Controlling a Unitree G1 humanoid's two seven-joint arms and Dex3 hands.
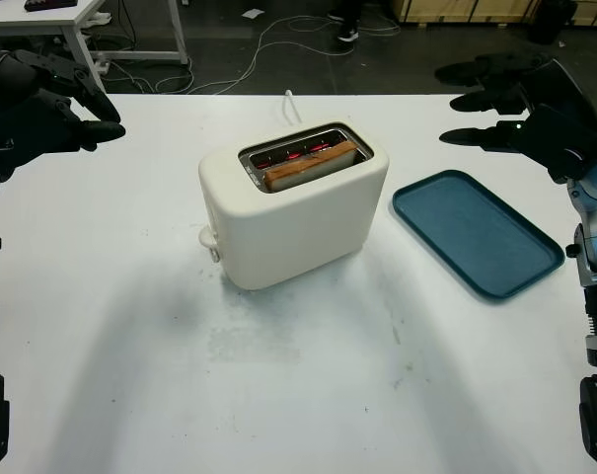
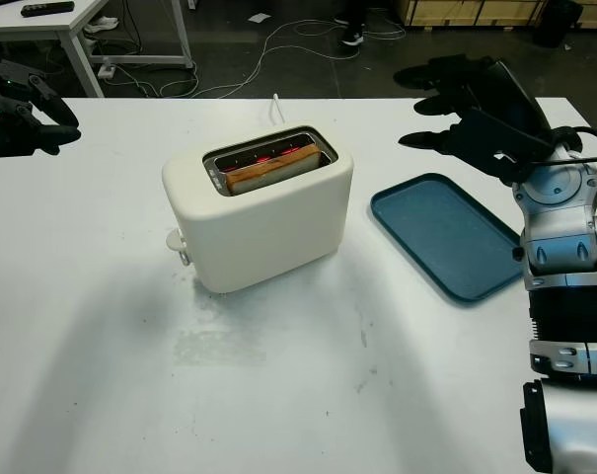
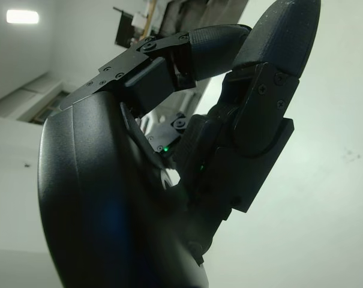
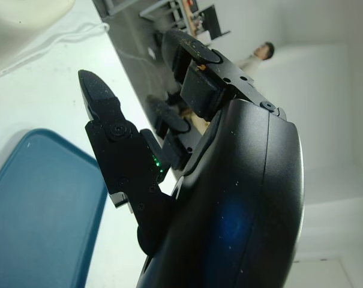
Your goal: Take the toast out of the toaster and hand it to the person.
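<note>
Right hand point(image 2: 476, 114) open above tray point(image 4: 43, 204); person point(image 4: 262, 53) beyond

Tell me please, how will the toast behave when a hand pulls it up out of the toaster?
The toast looks browned, so it is probably stiff but brittle and may crumble under a hard pinch. It is likely light. The slots glow red, so it is probably hot. Little of it stands above the toaster, so the grip may be shallow and could slip.

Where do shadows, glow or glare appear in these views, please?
Left eye view: soft shadows spread on the table before the toaster, whose slots glow red around the toast. Left wrist view: a bright ceiling light glares beyond the left robot hand.
</note>
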